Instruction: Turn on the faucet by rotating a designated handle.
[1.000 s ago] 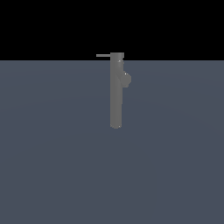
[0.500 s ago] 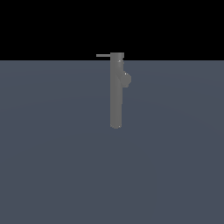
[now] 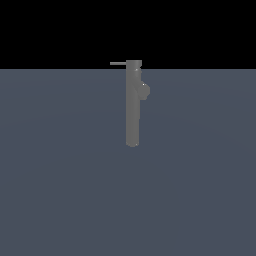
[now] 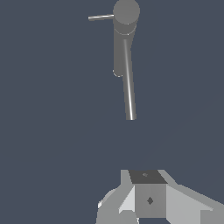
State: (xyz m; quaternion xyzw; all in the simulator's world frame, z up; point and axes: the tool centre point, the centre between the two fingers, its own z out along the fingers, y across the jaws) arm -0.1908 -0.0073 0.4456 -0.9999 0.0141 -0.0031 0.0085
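Approach step: you're well clear of the faucet (image 3: pixel 132 105). Finger state can't tell. Next, reach the handle (image 3: pixel 118 63) and push sideways.

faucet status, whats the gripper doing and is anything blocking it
Gripper clear of the faucet, touching nothing; jaw state not readable. Handle juts from the column top toward the exterior view's left, ungripped. Nothing seen in the way.

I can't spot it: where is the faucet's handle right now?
In the exterior view the handle juts toward that view's left from the top of the faucet.
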